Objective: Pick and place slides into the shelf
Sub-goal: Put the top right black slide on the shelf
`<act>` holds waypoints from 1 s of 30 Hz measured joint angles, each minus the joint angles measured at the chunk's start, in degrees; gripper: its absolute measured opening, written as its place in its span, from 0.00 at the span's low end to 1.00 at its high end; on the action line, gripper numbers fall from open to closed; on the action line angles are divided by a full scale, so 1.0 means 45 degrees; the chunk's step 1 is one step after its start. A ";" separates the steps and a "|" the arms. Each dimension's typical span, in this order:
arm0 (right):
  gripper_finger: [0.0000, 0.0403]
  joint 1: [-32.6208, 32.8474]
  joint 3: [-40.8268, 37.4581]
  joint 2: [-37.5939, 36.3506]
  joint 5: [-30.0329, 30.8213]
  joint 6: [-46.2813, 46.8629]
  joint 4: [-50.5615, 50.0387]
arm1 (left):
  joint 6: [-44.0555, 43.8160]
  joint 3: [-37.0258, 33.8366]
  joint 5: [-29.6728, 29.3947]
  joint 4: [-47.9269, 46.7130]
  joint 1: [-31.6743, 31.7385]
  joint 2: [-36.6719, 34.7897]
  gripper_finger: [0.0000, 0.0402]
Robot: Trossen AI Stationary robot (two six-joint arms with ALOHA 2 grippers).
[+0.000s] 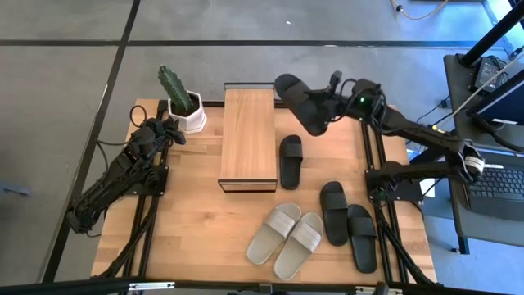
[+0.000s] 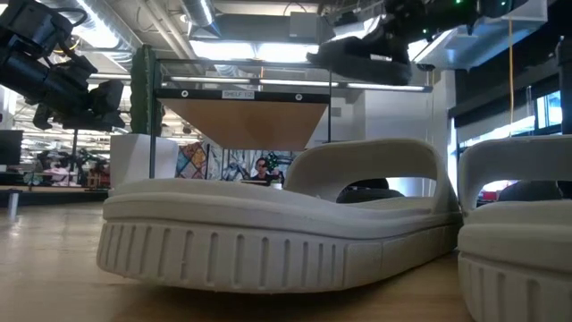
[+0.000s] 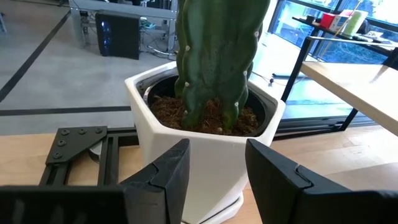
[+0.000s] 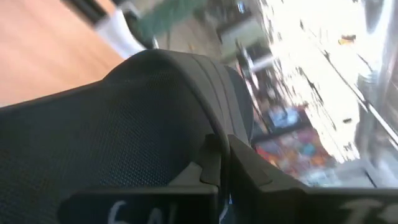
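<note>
The right gripper (image 1: 326, 111) is up in the air just off the shelf's far right corner, its fingers pinched tight on a black slide (image 1: 300, 102) that hangs tilted above the table. From the right wrist camera the two dark fingers (image 4: 219, 163) meet on the mesh strap of that black slide (image 4: 124, 124), with no gap left between them. From table height the same slide (image 2: 362, 55) floats high up, well clear of the wood.

The shelf (image 1: 248, 139) sits on the table (image 1: 196, 238) left of centre, its light plank top bare. Just beside its right edge a single black slide (image 1: 291, 161) lies flat. Nearer the front, a black pair (image 1: 347, 223) lies side by side at the right, and the grey-beige pair (image 1: 286, 238) lies angled beside them, the two touching along their length. The low camera sits right up against one grey-beige slide (image 2: 277, 233), with its mate (image 2: 518, 241) at the edge.

The left gripper (image 1: 172, 131) waits at the table's far left, close by the white cactus pot (image 1: 187, 115). Its fingers (image 3: 165, 174) stand apart with nothing between them, pointed at the pot (image 3: 205, 149) and the green cactus (image 3: 217, 56) in it
</note>
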 joint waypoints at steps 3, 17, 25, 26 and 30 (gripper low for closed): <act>0.03 -0.0751 0.0401 0.0124 -0.1881 0.0025 0.0124 | 0.0004 -0.0004 0.0000 0.0000 0.0000 0.0000 0.37; 0.03 -0.1968 0.5564 0.5130 -0.6569 -0.0333 -0.0081 | 0.0055 -0.0002 -0.0005 0.0000 0.0000 0.0002 0.37; 0.03 -0.1958 0.8450 0.8255 -0.6592 -0.1110 -0.1455 | 0.0058 -0.0002 -0.0010 0.0000 0.0000 0.0000 0.37; 0.03 -0.1958 0.8769 0.8501 -0.6597 -0.1361 -0.1637 | 0.0058 -0.0004 -0.0010 0.0000 0.0000 0.0000 0.37; 0.03 -0.1934 1.0012 0.9328 -0.6943 -0.1717 -0.2074 | 0.0063 -0.0004 -0.0010 0.0000 0.0000 0.0003 0.37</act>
